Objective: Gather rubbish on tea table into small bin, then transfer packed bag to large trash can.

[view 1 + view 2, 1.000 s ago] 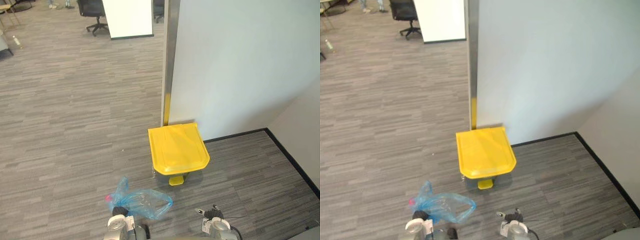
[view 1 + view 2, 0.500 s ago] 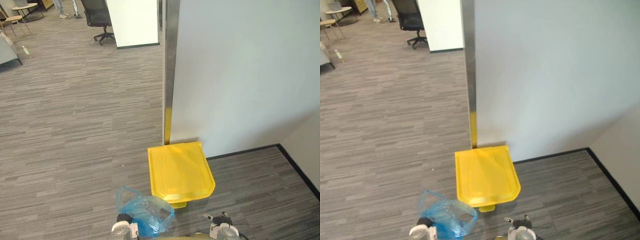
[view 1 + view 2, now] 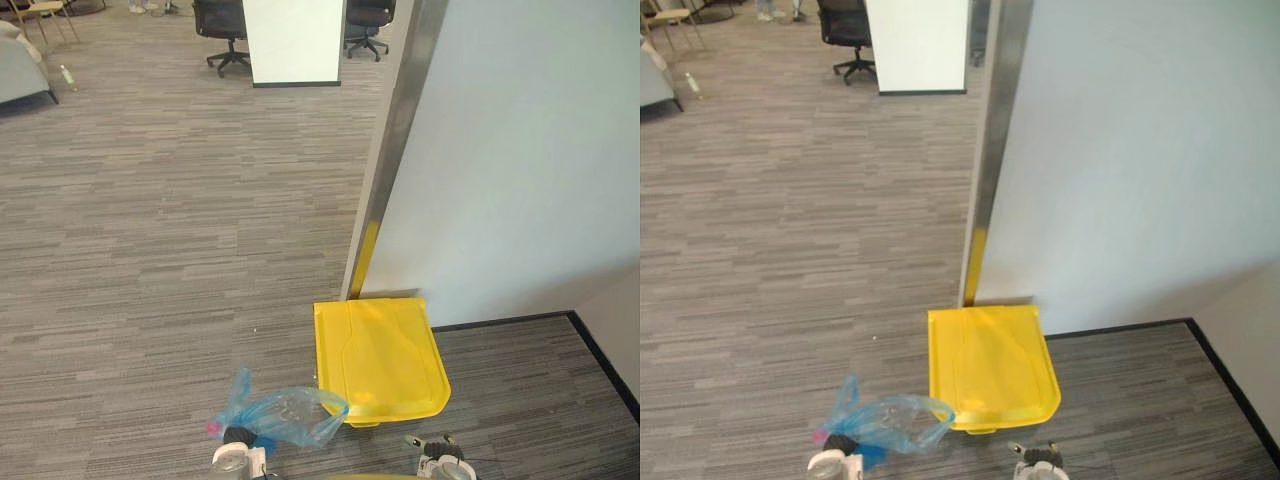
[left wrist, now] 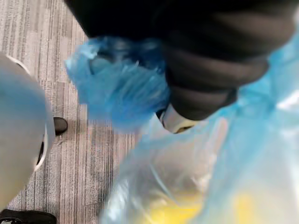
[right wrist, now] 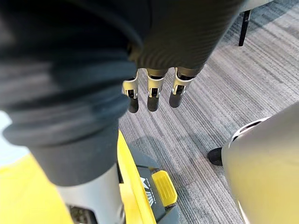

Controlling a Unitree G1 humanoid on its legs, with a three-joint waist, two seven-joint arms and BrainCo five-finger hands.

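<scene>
One blue bag (image 3: 285, 418) hangs off the floor (image 3: 150, 250), neck bunched in the curled fingers of your left hand (image 4: 201, 88), beside the closed yellow bin (image 3: 380, 360); your right hand (image 5: 154, 91) dangles slack, free to open it.

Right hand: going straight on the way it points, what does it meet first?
Likely the grey carpet, right beside the pedal of the yellow bin; the right hand points past both, though depth is unclear.
</scene>
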